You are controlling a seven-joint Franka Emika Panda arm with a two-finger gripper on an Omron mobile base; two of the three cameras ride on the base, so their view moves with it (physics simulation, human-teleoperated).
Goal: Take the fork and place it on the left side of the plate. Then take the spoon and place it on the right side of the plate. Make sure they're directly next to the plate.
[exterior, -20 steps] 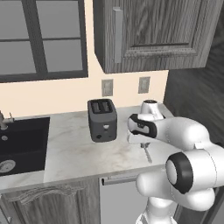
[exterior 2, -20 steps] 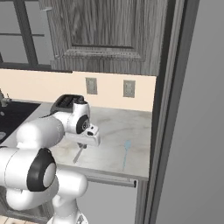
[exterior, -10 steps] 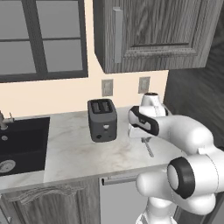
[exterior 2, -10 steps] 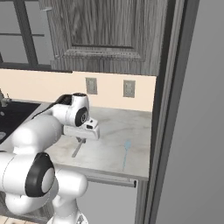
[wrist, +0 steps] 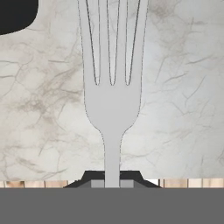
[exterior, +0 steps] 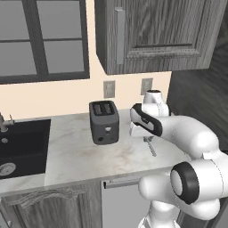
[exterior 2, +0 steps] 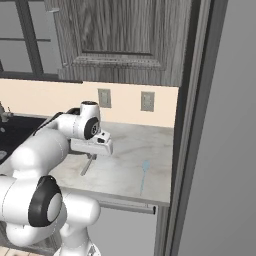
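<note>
Black sink basin [exterior: 22, 144] sunk into the tabletop [exterior: 75, 153] at the far left, with a round drain [exterior: 5, 168] visible on its floor and the base of a tap [exterior: 3, 122] at its back edge; nothing else made out inside. Dark two-slot toaster [exterior: 104, 121] standing upright on the marble, slots looking empty from this angle.

Fork [wrist: 112, 83] clamped by its handle between the closed jaws, seen in the hand view with the handle running straight down into the dark fingertips [wrist: 94, 177] and the four tines spreading away from the hand. Long axis across the gripper's own pointing direction, over marble. A dark rounded shape [wrist: 15, 13] at the top left corner of that view, not identifiable.

From the left base view, fork [exterior: 149, 145] lying low and slanted near the tabletop just right of the toaster, under the gripper [exterior: 143, 132]; touching the marble or just above it cannot be told. From the right base view, same fork [exterior 2: 88, 164] slanting down and toward the front edge below the gripper [exterior 2: 93, 152].

A pale blue slim utensil [exterior 2: 143, 175] lying flat on the marble well to the right of the fork, long axis running front to back.
</note>
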